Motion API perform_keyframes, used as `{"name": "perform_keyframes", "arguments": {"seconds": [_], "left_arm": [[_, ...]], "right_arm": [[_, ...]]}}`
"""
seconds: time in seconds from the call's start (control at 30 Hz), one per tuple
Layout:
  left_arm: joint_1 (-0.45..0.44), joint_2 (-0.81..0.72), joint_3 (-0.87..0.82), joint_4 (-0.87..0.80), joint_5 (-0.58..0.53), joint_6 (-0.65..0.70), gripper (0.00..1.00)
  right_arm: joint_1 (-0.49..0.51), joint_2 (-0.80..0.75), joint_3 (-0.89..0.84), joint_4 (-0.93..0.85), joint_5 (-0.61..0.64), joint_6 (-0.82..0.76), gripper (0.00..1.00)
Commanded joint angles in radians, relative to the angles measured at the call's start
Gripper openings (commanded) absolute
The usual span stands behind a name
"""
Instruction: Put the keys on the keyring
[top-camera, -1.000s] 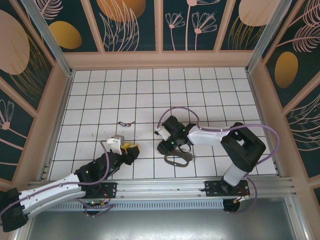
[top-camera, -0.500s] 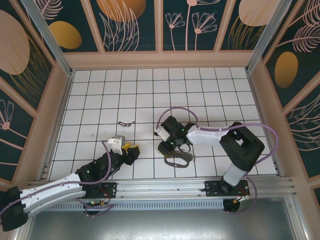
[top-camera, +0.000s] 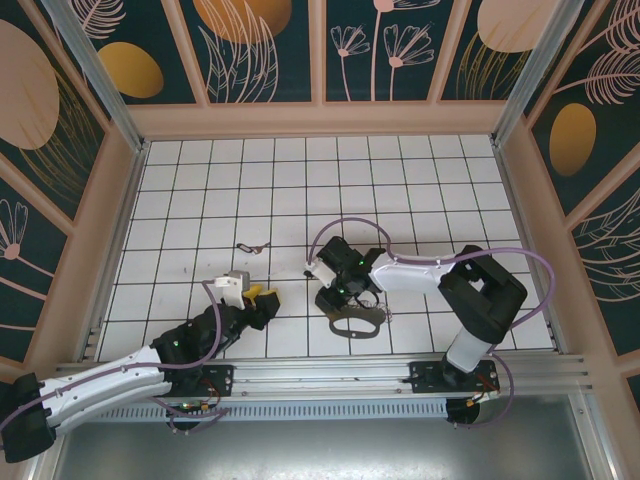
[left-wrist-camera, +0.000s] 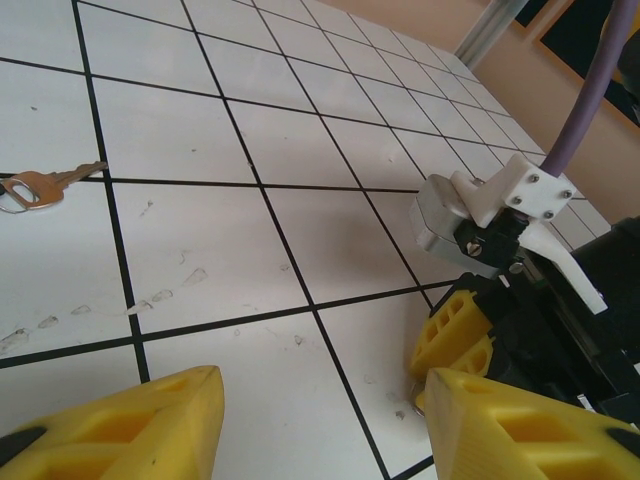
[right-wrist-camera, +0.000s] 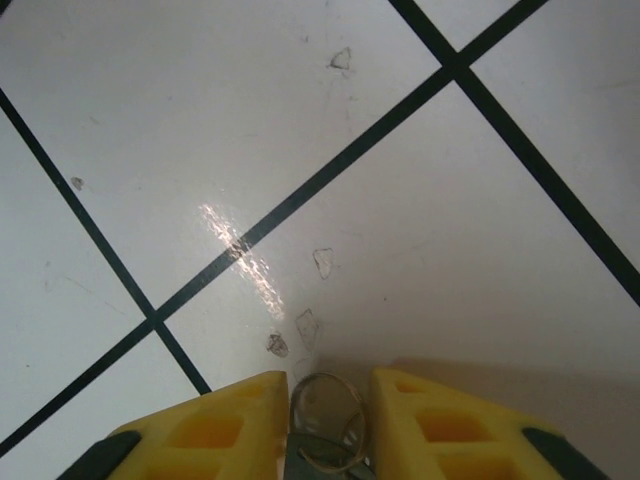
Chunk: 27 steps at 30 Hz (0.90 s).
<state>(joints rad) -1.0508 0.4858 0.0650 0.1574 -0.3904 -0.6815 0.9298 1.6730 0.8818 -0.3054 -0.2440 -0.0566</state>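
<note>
Right gripper (right-wrist-camera: 330, 400) shifted left, jaws narrowed around small ring (right-wrist-camera: 328, 425) of keyring (top-camera: 352, 330) on floor; clamped or not, cannot tell. Left gripper (left-wrist-camera: 320, 400) spread, empty. Key (left-wrist-camera: 30, 188) well apart. Risk: thin ring slips out on lift.

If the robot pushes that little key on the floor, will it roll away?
Probably not: the small flat brass-coloured metal key lies flat on the glossy white tiled floor, so it should slide. It looks thin and stiff, likely light, and tricky to pinch up.

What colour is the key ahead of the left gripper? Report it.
Brassy brown; the key shows best from the left wrist.
</note>
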Motion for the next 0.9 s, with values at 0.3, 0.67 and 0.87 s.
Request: {"name": "perform_keyframes", "arguments": {"seconds": [0.3,0.67,0.87], "left_arm": [[0.005,-0.003,-0.004,0.018,-0.008,0.019,0.56],[0.006,0.008,0.009,0.014,-0.011,0.026,0.56],[0.006,0.014,0.014,0.01,-0.012,0.032,0.56]], "right_arm": [[0.035,0.011,0.014,-0.058,0.022,-0.02,0.28],[0.068,0.031,0.026,-0.097,0.122,-0.021,0.24],[0.065,0.0,0.021,-0.076,0.106,-0.005,0.15]]}}
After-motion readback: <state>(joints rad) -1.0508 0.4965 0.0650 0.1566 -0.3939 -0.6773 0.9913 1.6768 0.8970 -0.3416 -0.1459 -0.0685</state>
